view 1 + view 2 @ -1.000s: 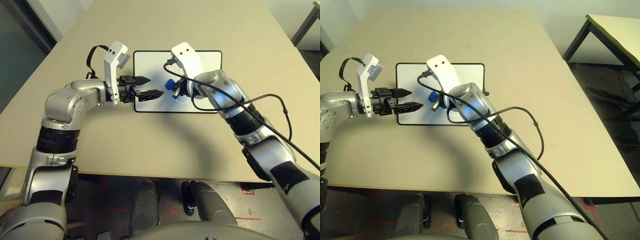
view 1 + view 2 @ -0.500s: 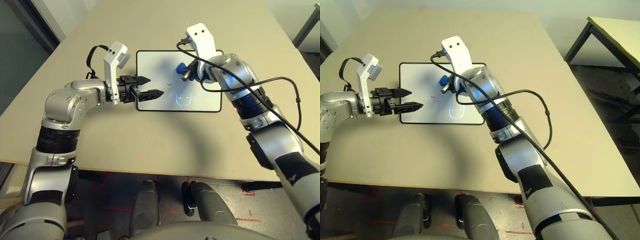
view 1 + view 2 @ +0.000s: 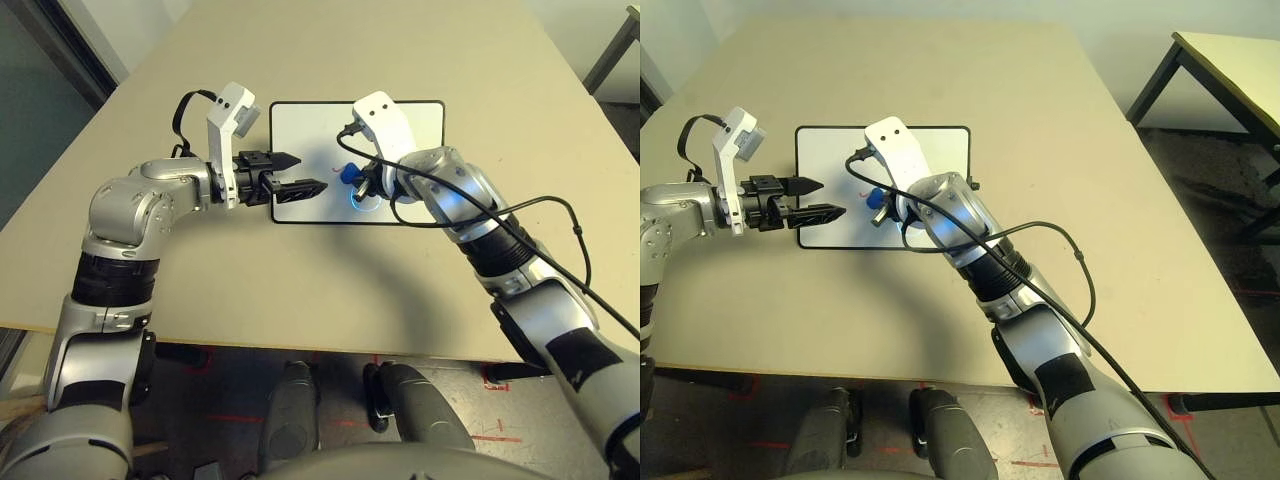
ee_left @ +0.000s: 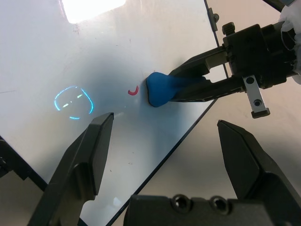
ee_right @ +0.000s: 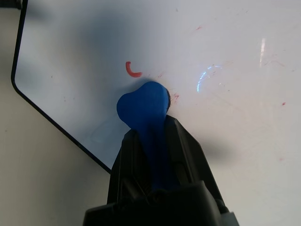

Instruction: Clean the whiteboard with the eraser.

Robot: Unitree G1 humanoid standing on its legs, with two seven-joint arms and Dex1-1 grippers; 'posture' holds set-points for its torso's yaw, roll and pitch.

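While the right black two-fingered gripper [image 5: 149, 146] is gripping the blue peanut-shaped eraser [image 5: 143, 106] over the rectangular black-framed whiteboard [image 5: 244, 141], the short curved red mark [image 5: 132, 70] is remaining beside it; flat, overlapping strokes should be serving best; the left black two-fingered gripper [image 4: 164, 139] is standing wide.

2 arms forward | left fingers [image 4: 244, 155] spread | right fingers [image 5: 186, 146] closed in | right forearm [image 3: 500, 250] slanted

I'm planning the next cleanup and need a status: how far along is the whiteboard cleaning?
Partly done, it seems. Most of the whiteboard looks white, with only faint red specks here and there. In hand: the right hand grips the blue eraser at the board. Left: a bold red curved stroke just beside the eraser, plus those specks.
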